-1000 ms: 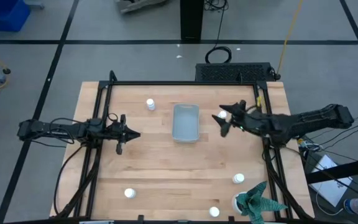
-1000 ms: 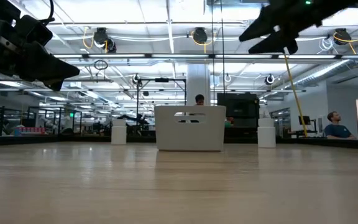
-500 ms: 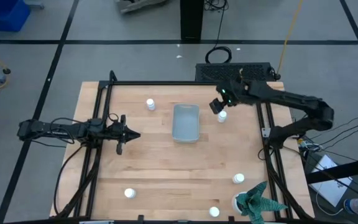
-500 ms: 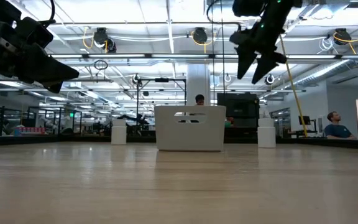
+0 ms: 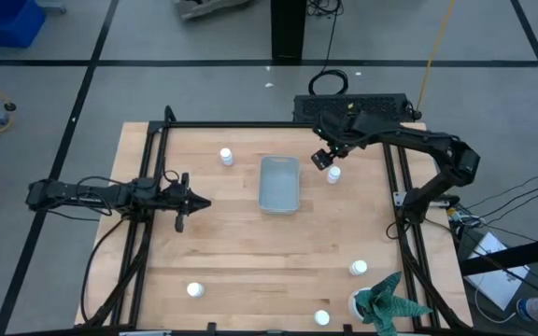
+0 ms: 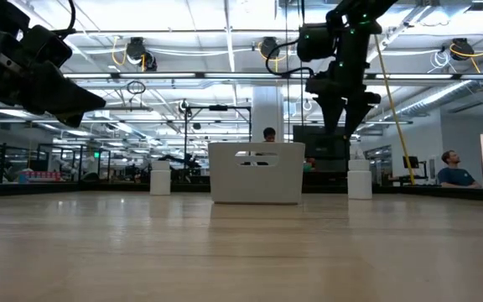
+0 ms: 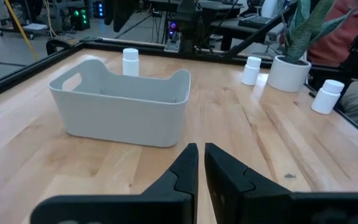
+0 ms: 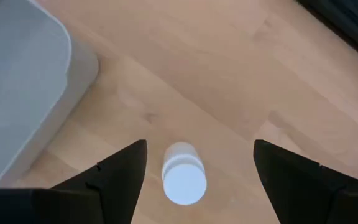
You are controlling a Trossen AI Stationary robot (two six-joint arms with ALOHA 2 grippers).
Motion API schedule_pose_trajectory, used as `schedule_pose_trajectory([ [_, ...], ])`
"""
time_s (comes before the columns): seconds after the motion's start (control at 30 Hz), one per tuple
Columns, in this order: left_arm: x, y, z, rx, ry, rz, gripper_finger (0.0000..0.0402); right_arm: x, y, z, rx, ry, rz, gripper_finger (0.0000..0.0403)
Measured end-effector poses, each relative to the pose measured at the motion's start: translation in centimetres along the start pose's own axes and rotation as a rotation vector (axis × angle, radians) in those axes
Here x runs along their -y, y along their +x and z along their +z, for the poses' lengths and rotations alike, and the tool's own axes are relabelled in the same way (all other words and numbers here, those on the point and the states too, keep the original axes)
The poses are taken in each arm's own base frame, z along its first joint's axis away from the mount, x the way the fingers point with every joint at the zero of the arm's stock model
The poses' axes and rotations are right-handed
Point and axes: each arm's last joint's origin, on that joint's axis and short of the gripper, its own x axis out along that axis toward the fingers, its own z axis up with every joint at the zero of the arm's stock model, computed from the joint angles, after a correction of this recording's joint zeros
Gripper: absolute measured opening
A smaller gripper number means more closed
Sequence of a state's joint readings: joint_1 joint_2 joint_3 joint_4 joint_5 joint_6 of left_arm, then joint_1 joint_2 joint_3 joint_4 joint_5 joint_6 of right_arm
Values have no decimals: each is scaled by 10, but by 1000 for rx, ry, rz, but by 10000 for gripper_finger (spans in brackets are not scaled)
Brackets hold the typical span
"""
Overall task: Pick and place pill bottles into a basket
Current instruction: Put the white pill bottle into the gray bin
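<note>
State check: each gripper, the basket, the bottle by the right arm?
right gripper: jaws open, above a bottle, not touching it
left gripper: jaws shut, holding nothing
basket: upright, no bottles inside
bottle: upright, capped, on the table beside the basket

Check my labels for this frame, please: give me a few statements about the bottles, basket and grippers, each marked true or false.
1. The right gripper is open above a pill bottle. True.
2. The basket already holds two bottles. False: it looks empty.
3. The left gripper grips a bottle. False: its fingers are shut on nothing, facing the basket.
4. That bottle stands upright on the table beside the basket. True.
5. A green plant stands at a table corner. True.
</note>
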State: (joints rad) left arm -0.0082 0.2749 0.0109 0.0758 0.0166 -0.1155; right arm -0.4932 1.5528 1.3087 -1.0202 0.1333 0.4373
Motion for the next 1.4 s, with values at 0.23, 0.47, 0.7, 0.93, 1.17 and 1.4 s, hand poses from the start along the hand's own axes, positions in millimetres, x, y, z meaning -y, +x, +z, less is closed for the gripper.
schedule_pose_trajectory([
  [0.23, 0, 0, 0, 0, -19, 0, 31, 0, 11, -10, -52, -7, -21, 284],
  [0.47, 0, 0, 0, 0, -19, 0, 31, 2, 30, -20, -71, -19, -27, 287],
  [0.7, 0, 0, 0, 0, -20, 0, 31, 3, 39, -26, -84, -19, -29, 287],
  [0.93, 0, 0, 0, 0, -21, 0, 31, 2, 52, -36, -129, -9, 33, 284],
  [1.17, 0, 0, 0, -1, -21, 0, 31, 2, 57, -37, -112, -6, 42, 282],
  [1.4, 0, 0, 0, 0, -21, 0, 31, 2, 57, -37, -114, -7, 40, 270],
])
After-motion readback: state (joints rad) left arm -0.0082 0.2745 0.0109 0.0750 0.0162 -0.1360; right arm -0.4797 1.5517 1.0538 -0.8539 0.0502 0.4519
